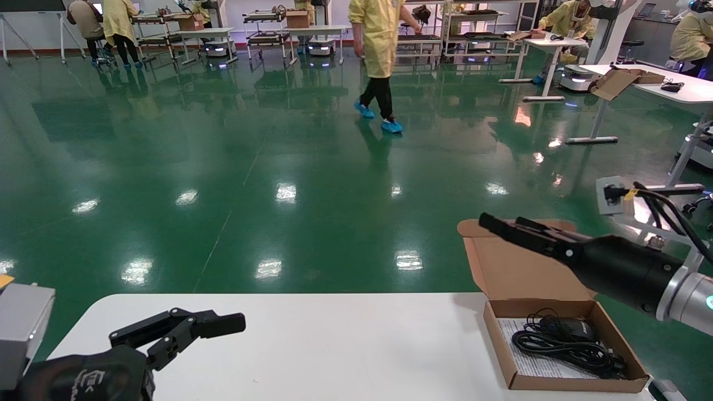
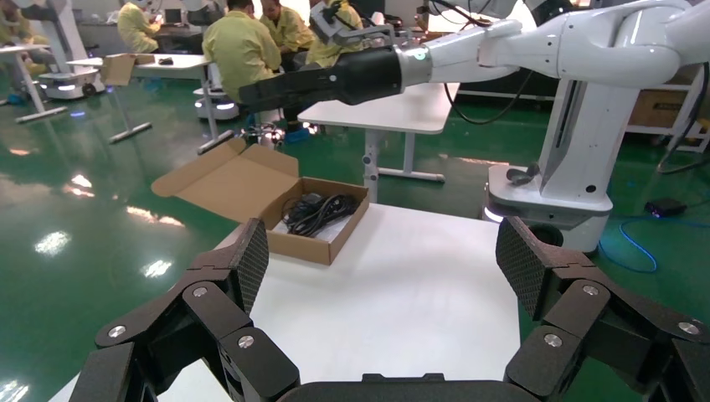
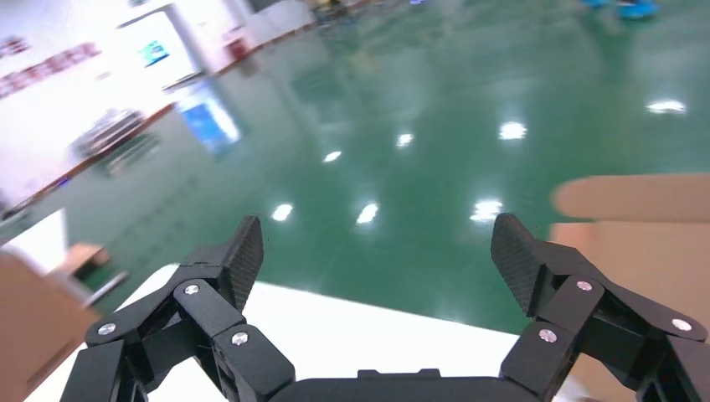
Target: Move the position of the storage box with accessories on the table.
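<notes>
The brown cardboard storage box [image 1: 579,383] sits at the right end of the white table [image 1: 345,345], its lid [image 1: 518,270] folded back over the far edge. Inside lie a black power adapter with coiled cable [image 1: 562,337] on a white paper sheet [image 1: 537,365]. My right gripper [image 1: 501,223] hovers open above the lid, holding nothing; its wrist view shows the gripper [image 3: 377,251] over the table's far edge, the lid [image 3: 645,226] beside it. My left gripper [image 1: 211,322] hovers open and empty at the near left, facing the box [image 2: 306,247] across bare table [image 2: 419,293].
Green floor lies beyond the table's far edge [image 1: 278,294]. A person [image 1: 379,61] walks in the distance. Another white desk [image 1: 685,89] stands far right. A white robot base [image 2: 553,193] stands beside the table in the left wrist view.
</notes>
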